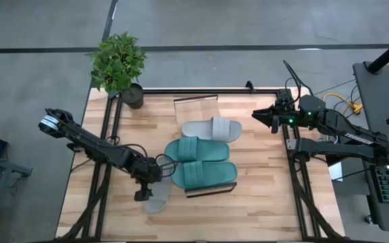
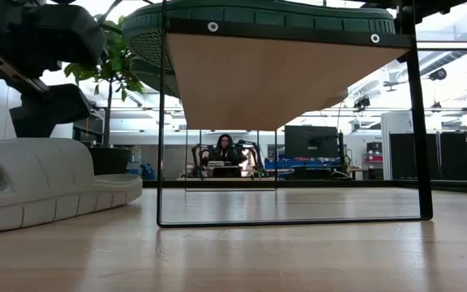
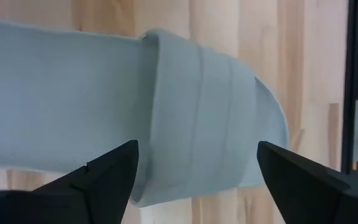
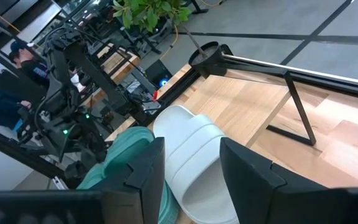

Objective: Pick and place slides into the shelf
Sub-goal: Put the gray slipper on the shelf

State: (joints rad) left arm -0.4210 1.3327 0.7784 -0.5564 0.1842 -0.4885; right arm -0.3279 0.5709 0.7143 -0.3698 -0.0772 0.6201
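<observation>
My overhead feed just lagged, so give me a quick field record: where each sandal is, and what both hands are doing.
green sandals: both on top of the shelf
grey sandal one: on the shelf top, beside the green pair
grey sandal two: on the table, off the shelf
left hand: open, straddling the table sandal's strap
right hand: open, hovering apart at the table's right side
plant: far left corner

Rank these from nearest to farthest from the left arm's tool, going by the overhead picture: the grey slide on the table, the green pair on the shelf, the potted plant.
Measured from the left tool, which is open:
1. Grey slide, directly under the tool at the table's front.
2. Green pair, just to its right on the shelf.
3. Potted plant, at the table's far back left corner.
</observation>
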